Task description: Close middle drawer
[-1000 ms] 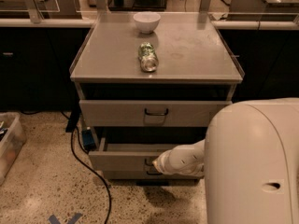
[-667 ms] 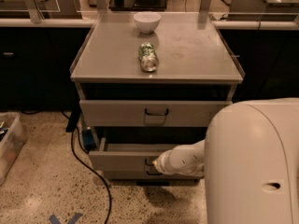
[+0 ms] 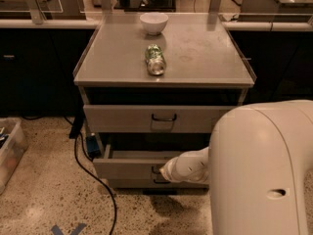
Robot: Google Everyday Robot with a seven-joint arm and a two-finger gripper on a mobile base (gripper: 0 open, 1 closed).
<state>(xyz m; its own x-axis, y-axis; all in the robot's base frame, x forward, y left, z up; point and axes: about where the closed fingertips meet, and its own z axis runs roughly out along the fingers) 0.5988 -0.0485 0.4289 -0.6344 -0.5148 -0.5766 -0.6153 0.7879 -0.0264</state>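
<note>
The middle drawer (image 3: 128, 168) is a grey metal drawer with a low front panel. It stands pulled out a little from the grey cabinet (image 3: 98, 77), below the taller top drawer (image 3: 146, 119), which has a black handle and is shut. My gripper (image 3: 166, 173) is at the centre of the middle drawer's front panel, right where its dark handle sits. The white forearm (image 3: 190, 166) reaches in from the right and hides most of the handle. My large white arm housing (image 3: 264, 170) fills the lower right.
A white bowl (image 3: 154, 23) and a green can (image 3: 155, 59) lying on its side are on the cabinet top. A black cable (image 3: 98, 180) runs over the speckled floor at the cabinet's left. A clear bin (image 3: 9, 153) stands at the far left. Dark counters are behind.
</note>
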